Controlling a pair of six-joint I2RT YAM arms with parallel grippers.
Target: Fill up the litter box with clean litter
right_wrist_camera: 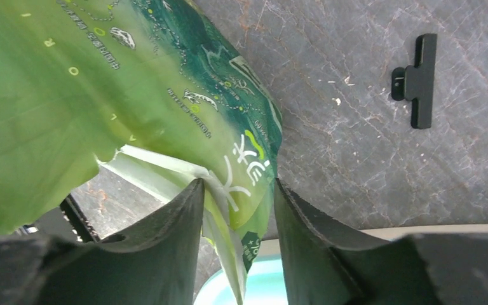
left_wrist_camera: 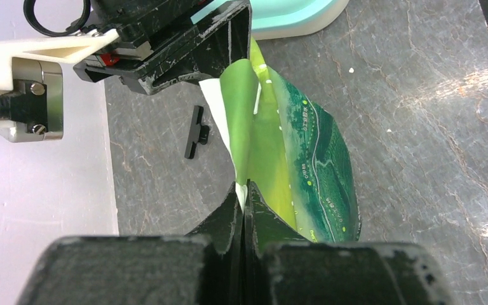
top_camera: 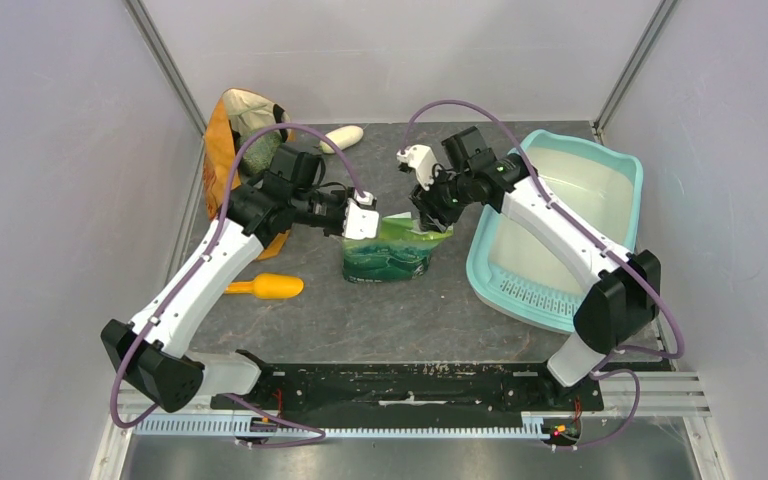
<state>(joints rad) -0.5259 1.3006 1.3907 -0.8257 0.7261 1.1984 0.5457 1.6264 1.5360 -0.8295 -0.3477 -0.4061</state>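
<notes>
litter box [top_camera: 477, 262] sits at the right of the table [top_camera: 400, 320], long side angled, slotted grille toward the arm bases. inner floor shows whitish.

green bag [top_camera: 392, 252] stands mid-table, just beside the box's left rim, between the two grippers.

left gripper [top_camera: 360, 222]: on the bag's top left edge. wrist view has the fingers [left_wrist_camera: 232, 213] pressed flat together, with the thin film of the bag [left_wrist_camera: 305, 159] pinched between them. the box is well apart from this gripper, on the far side of the bag; only a strip of its turquoise rim [left_wrist_camera: 292, 16] shows beyond the other arm's hand.

right gripper [top_camera: 430, 215]: over the bag's top right corner, near the box's left rim. the right forearm crosses above the box. wrist view [right_wrist_camera: 235, 184]: jaws stand parted. the printed corner of the bag [right_wrist_camera: 101, 82] hangs in the gap, lying near the left-hand finger, with clear space to the other one. not clamped. the box's rim [right_wrist_camera: 229, 295] shows low between the fingers.

black clip [right_wrist_camera: 416, 79] lies loose on the table behind the bag. orange scoop [top_camera: 272, 287] lies near the left arm. cloth bag [top_camera: 230, 130] sits in the far left corner.
</notes>
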